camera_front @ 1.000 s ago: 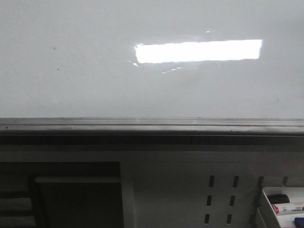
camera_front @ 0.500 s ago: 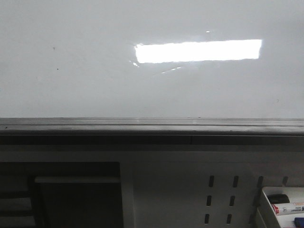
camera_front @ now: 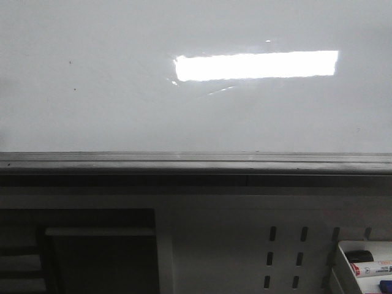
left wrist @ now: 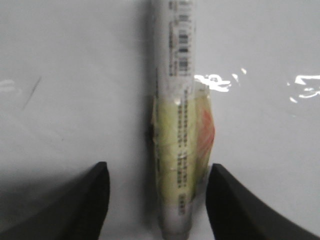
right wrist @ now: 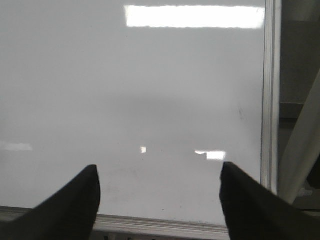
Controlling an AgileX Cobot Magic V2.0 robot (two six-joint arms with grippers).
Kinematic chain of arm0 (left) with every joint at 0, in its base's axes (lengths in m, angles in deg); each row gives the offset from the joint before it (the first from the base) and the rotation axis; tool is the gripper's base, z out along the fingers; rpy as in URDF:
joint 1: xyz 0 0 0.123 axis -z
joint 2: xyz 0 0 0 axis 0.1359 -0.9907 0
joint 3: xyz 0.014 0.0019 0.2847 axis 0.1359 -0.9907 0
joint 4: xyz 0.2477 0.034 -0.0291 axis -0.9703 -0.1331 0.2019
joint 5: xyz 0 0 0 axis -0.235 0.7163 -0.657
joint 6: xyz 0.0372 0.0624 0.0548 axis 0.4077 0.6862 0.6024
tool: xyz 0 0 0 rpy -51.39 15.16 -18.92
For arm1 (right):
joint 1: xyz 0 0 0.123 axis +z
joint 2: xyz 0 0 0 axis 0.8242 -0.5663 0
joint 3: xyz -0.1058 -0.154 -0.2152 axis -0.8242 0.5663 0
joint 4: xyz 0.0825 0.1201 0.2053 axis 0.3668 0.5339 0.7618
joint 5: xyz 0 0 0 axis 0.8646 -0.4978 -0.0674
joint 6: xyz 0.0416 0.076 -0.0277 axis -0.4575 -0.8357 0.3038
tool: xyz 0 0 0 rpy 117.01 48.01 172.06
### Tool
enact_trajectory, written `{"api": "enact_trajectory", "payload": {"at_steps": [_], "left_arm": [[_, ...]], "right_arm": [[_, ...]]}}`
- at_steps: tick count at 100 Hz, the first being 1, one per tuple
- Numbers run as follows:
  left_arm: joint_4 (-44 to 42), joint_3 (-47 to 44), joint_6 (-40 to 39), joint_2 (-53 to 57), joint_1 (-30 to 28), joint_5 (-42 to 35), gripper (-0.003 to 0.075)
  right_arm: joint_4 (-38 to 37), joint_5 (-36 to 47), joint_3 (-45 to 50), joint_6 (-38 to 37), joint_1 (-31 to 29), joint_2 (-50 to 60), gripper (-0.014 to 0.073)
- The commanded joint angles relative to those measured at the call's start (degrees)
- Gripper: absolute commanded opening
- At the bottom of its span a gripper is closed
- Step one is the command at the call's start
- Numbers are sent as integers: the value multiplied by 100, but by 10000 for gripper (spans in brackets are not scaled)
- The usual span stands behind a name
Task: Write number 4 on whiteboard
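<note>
Glossy white-grey whiteboard fills the front view above its dark grey ledge, unmarked. Left gripper jaws spread, a white labelled marker with yellow tape between them over the board. Right gripper spread, empty, near the board's edge.

Left gripper: two matte black fingers, wedge-shaped, smooth, no markings visible. Right gripper: same black tapered fingers with rounded tips. Nothing else of either arm shows.
</note>
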Motion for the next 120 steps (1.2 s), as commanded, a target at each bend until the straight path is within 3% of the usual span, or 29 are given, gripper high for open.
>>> {"api": "enact_trajectory", "payload": {"at_steps": [1, 33, 58, 73, 92, 105, 120], "left_arm": [[-1, 186, 11, -32, 52, -603, 307], [-1, 219, 11, -113, 52, -594, 173], [-1, 219, 11, -113, 52, -544, 111], [-1, 219, 11, -74, 52, -516, 87], [-1, 219, 11, 207, 52, -335, 60], [-13, 272, 11, 550, 52, -1, 59], [-11, 287, 11, 866, 52, 179, 58]], "right_arm": [[-87, 462, -186, 20, -38, -116, 457], [-154, 469, -186, 20, -38, -116, 457], [37, 469, -247, 20, -38, -116, 457], [554, 121, -545, 20, -38, -226, 457], [591, -725, -1103, 88, -38, -766, 457], [1030, -1178, -1482, 793, -38, -1257, 457], [2154, -1356, -1798, 1882, -38, -1800, 457]]}}
